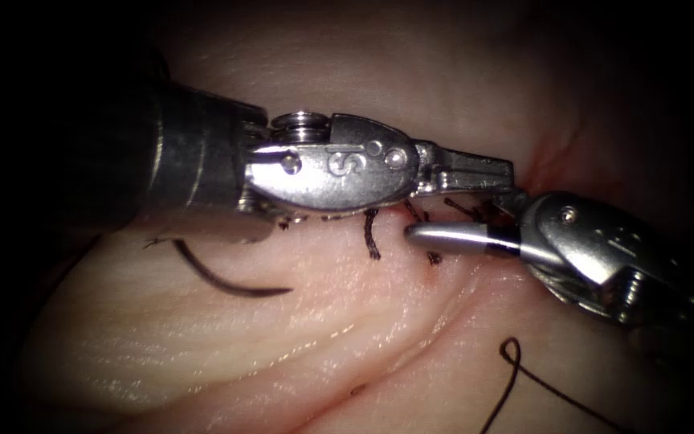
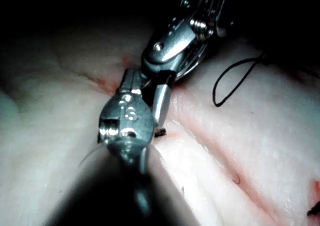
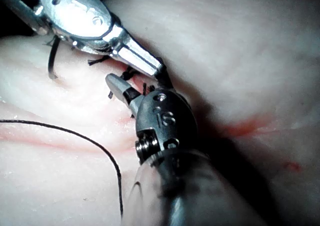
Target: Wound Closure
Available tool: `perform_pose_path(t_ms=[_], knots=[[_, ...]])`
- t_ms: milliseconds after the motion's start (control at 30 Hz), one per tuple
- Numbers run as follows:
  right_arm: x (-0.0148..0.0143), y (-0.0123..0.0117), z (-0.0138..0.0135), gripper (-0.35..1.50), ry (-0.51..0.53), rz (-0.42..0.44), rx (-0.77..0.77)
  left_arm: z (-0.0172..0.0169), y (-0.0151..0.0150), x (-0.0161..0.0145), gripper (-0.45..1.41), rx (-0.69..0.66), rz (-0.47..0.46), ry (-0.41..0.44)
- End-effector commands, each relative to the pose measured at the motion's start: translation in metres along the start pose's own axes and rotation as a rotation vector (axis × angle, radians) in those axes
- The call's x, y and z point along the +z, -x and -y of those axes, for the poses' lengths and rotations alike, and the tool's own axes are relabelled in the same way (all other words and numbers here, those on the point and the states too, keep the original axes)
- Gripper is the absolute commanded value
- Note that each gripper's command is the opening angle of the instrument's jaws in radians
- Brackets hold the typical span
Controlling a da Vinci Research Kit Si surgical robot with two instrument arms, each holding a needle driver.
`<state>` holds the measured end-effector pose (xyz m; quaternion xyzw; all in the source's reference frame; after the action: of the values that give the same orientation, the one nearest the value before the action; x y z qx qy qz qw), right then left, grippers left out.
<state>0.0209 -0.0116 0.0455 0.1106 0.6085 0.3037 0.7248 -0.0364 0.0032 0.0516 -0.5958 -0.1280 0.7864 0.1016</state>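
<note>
My left tool (image 1: 511, 191) comes in from the left, its jaws closed, its tip on dark thread at the stitched cut (image 1: 443, 210). It shows again in the right wrist view (image 3: 160, 69), where thread runs off its tip. My right tool (image 1: 413, 233) reaches in from the right with its jaws open. A dark band of thread (image 1: 500, 241) crosses them near the hinge, as the right wrist view (image 3: 131, 93) confirms. A dark curved arc that looks like the needle (image 1: 222, 280) lies free on the tissue (image 1: 202, 345), left of the stitches and below the left tool's wrist.
Dark stitches (image 1: 372, 233) and short thread ends (image 1: 433, 257) line the cut. A loose thread loop (image 1: 511, 350) lies on the tissue at the lower right and trails off. Red fluid (image 1: 541, 161) marks the cut's right end. A shallow fold (image 1: 411, 341) runs across the tissue.
</note>
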Motion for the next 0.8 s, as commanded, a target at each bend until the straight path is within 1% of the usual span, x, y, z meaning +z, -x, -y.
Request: perform_pose_path(t_ms=[33,233,433,600,700,767,800], knots=[[0.0008,0.0003,-0.0002,1.11,0.001,-0.001,-0.003,0.0003,0.0001,0.0006,-0.45,0.002,-0.001,0.001],[0.0011,0.0005,-0.0004,1.26,0.009,-0.007,-0.099,0.0003,0.0001,0.0004,-0.45,0.003,-0.003,0.006],[0.0013,0.0007,-0.0004,1.33,0.012,-0.008,-0.114,0.0004,-0.0001,0.0,-0.45,0.002,-0.003,0.008],[0.0016,0.0008,-0.0003,1.33,0.013,-0.008,-0.115,0.0004,-0.0001,-0.0001,-0.45,0.001,-0.007,0.003],[0.0016,0.0008,-0.0002,1.28,0.012,-0.009,-0.115,0.0004,-0.0001,-0.0001,-0.45,0.001,-0.007,0.003],[0.0016,0.0008,-0.0001,1.11,0.012,-0.012,-0.116,0.0004,-0.0001,-0.0001,-0.45,0.001,-0.007,0.003],[0.0016,0.0009,0.0,0.96,0.013,-0.015,-0.116,0.0004,-0.0001,-0.0001,-0.45,0.001,-0.007,0.003]])
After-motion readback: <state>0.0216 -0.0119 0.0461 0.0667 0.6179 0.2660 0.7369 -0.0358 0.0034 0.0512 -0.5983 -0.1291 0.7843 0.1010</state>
